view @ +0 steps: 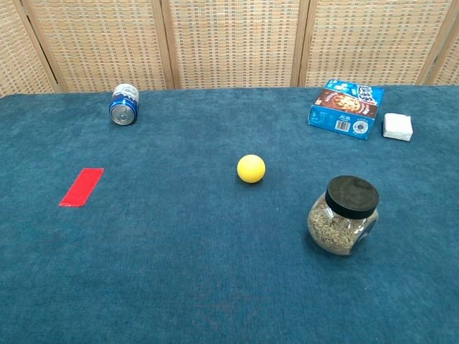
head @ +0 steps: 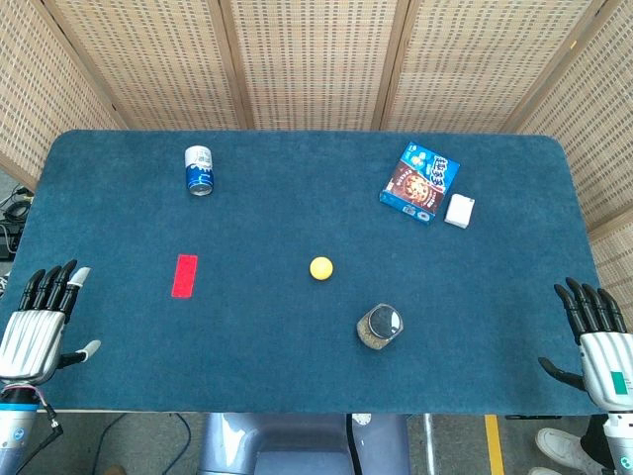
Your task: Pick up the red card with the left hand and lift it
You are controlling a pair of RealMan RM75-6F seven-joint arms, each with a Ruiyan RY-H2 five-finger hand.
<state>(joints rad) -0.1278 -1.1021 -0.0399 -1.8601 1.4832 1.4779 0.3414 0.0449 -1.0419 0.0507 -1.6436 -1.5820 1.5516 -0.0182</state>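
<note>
Your hands sit at the table's [head: 297, 327] near corners, and the card [head: 184, 275] lies flat, untouched, on the left side.

Largest first: the blue cloth covers the whole table, backed by a wicker screen [head: 316, 59]. Your left hand [head: 38, 322] rests at the near left edge, fingers spread and holding nothing; your right hand [head: 593, 336] mirrors it at the near right edge, also spread and free. The blue box [head: 419, 181] lies far right with a small white block [head: 459, 210] just beside it. The jar [view: 343, 216] stands upright, black lid on, filled with what look like seeds. The can [head: 199, 170] lies on its side, far left. The yellow ball [head: 320, 267] sits mid-table, well right of the card.
</note>
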